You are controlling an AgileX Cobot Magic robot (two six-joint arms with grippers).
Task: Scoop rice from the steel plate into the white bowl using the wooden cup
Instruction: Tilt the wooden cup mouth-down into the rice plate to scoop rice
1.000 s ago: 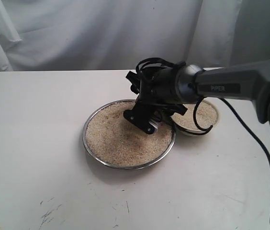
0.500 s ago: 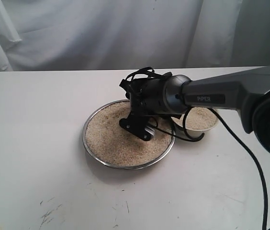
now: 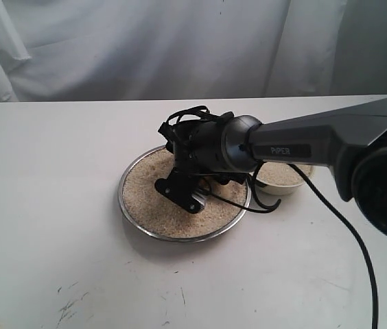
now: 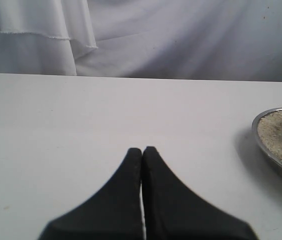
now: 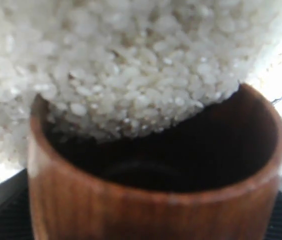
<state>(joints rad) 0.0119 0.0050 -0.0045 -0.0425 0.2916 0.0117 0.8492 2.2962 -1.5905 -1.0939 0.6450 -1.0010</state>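
Two wide-set jaws of our right gripper (image 3: 182, 194) are clamping the wooden cup (image 5: 156, 210), its mouth facing the rice (image 5: 131, 65) lying in the steel plate (image 3: 180, 238), the white bowl (image 3: 280, 187) sitting just beside. We are judging that a shallow, tilted push should fill it without spilling; our left gripper (image 4: 142, 155) is resting closed, empty.

Grained reddish wooden cup (image 5: 156, 215), shiny steel plate (image 3: 121, 195), seemingly matt table (image 3: 49, 205).

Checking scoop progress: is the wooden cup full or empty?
Empty: the wooden cup shows a dark bare inside; rice lies beyond its rim.
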